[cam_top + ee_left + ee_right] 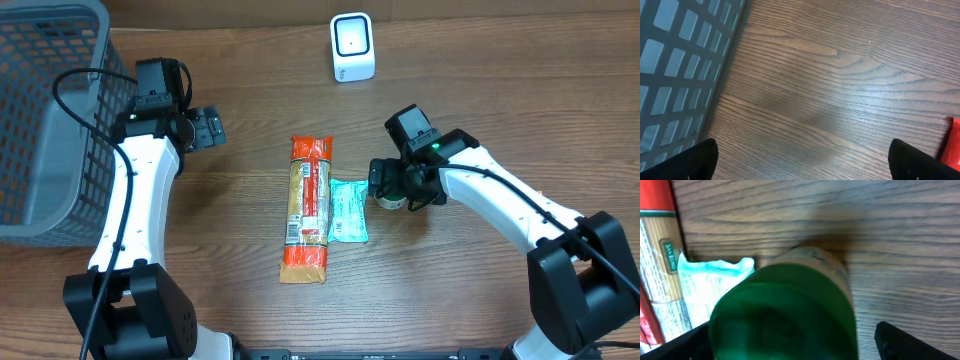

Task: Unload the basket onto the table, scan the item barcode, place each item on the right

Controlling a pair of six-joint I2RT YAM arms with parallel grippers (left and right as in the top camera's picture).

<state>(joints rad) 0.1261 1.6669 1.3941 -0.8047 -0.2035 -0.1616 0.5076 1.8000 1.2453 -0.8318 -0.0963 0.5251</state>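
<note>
On grained wood table (250, 100), R end effector (795, 347) gapes astride round green-lidded jar (785, 305); L end effector (800, 162) gapes.

Wooden table (250, 80): basket (30, 60), scanner (352, 46), pasta packet (308, 208), pouch (348, 210), jar (785, 310).

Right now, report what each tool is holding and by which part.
Nothing is held. The left tool is open over the table. The right tool is open around a green-lidded jar, with a gap showing beside one finger.

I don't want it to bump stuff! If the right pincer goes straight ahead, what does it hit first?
The green-lidded jar, right between the right pincer's open fingers; the teal packet lies just beyond.
</note>
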